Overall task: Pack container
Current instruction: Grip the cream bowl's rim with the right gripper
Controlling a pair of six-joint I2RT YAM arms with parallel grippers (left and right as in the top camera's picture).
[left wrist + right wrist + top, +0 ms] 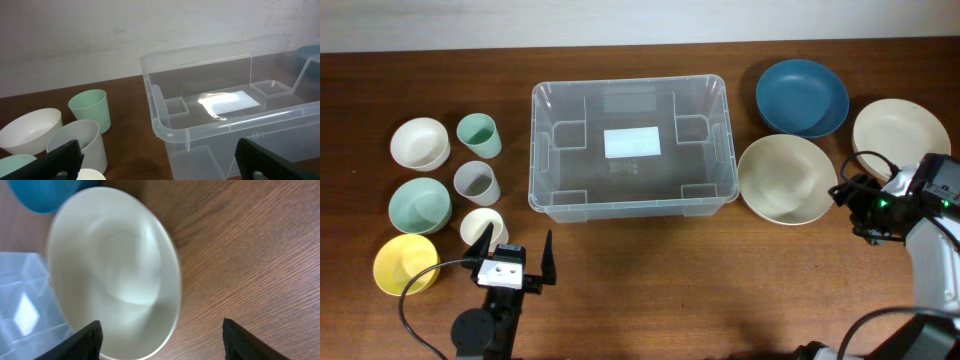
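Overhead: brown wood table (640, 285), white wall (640, 20), container (532, 150) central; left tool (518, 245), right tool (161, 330) both apart

container (630, 205) top open | left: 3 cups (477, 182), 3 small bowls (419, 205) | right: 3 large bowls (785, 178)

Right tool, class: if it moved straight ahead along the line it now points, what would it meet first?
The cream bowl. The right tool points at its near rim, jaws apart, with nothing visible in the way; the clear container lies beyond the bowl. How near the rim is cannot be judged.
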